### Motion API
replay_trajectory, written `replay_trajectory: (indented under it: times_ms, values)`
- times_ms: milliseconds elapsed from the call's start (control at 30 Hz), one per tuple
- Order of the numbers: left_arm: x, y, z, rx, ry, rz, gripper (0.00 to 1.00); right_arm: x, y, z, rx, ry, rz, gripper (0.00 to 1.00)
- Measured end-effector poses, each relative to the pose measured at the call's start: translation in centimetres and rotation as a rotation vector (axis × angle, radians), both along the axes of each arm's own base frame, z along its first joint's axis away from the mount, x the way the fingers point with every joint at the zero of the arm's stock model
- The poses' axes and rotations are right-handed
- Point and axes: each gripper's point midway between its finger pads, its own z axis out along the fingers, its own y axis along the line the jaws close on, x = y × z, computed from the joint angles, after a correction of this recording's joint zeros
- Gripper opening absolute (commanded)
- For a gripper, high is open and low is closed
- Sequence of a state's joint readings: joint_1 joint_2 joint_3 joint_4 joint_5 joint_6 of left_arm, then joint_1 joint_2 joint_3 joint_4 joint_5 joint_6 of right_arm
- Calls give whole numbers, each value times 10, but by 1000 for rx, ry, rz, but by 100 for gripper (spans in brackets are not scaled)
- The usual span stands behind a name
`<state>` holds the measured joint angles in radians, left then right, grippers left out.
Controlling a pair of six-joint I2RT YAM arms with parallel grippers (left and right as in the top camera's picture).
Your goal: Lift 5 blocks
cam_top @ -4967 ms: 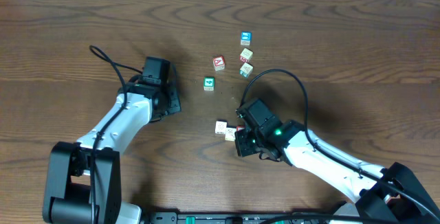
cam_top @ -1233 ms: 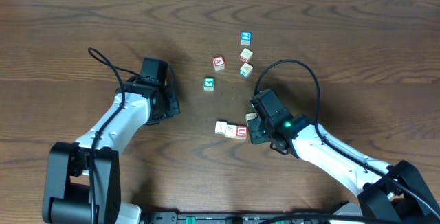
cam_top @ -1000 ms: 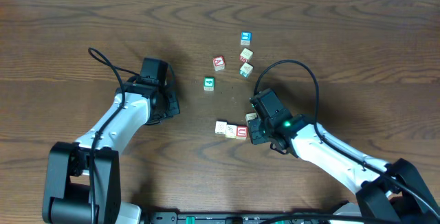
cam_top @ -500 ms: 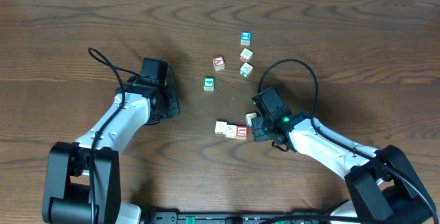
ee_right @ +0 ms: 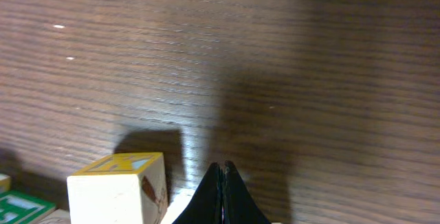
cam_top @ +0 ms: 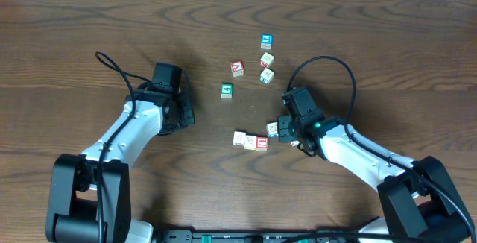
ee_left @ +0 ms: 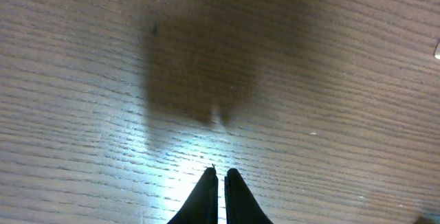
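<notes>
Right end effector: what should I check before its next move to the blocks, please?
1. Right end effector empty: ok, it holds nothing.
2. Jaws open for a grasp: not ok, they are shut.
3. Nearest block between its fingers: not ok, it sits beside them.
4. Row of three blocks grouped on the table: ok.
5. Left end effector away from the blocks: ok, shut over bare wood.

Left gripper [ee_left: 219,176] fingertips meet, nothing between them; right gripper [ee_right: 221,168] likewise pressed together, seemingly empty, its arm [cam_top: 358,150] stretched out behind.
</notes>
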<state>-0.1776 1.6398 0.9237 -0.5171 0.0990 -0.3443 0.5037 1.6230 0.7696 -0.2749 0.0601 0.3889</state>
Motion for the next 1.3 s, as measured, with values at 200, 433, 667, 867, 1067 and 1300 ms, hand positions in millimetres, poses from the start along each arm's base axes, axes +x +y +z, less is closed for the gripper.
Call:
replay_trajectory:
  times_ms: [200, 433, 667, 867, 1067, 1300]
  values:
    - [1, 0, 0, -1, -5, 0, 7, 16, 16, 16, 73, -49, 41, 1]
    - [1, 0, 0, -1, -5, 0, 7, 36, 31, 39, 113, -112, 70, 1]
    - [1, 0, 0, -1, -5, 0, 8, 34, 35, 40, 126, -105, 92, 1]
    - [1, 0, 0, -1, -5, 0, 8, 29, 36, 30, 127, -67, 104, 1]
    - [1, 0, 0, -1, -5, 0, 8, 21, 36, 16, 118, -16, 111, 1]
    - [1, 0, 0, -1, -5, 0, 7, 15, 41, 14, 111, -1, 130, 1]
